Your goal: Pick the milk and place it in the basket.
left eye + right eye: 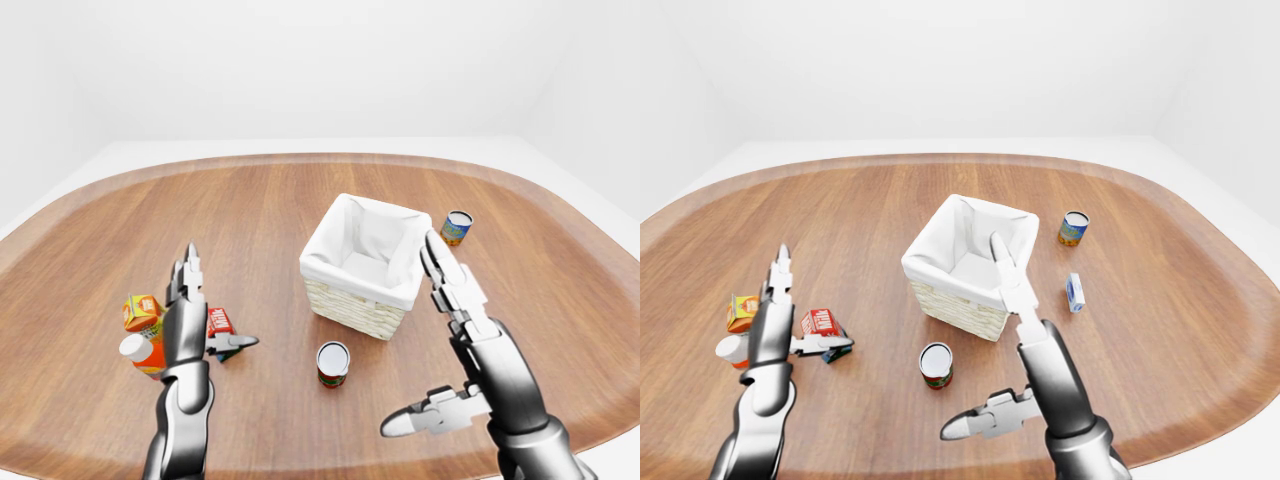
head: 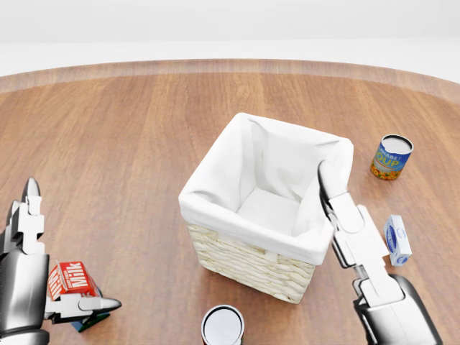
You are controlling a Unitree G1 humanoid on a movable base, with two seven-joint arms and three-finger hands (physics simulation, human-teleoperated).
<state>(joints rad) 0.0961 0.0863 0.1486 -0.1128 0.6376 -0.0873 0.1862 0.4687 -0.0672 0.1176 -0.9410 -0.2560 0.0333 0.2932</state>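
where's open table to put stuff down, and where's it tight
Widest bare wood lies above the basket toward the table's top edge, and between the milk and basket. It is tight at left, where the left hand, milk, orange carton and bottle cluster.

Head view close, steep downward on basket (image 2: 267, 215). Eye views wider, whole wooden table (image 1: 270, 220); all three share basket.
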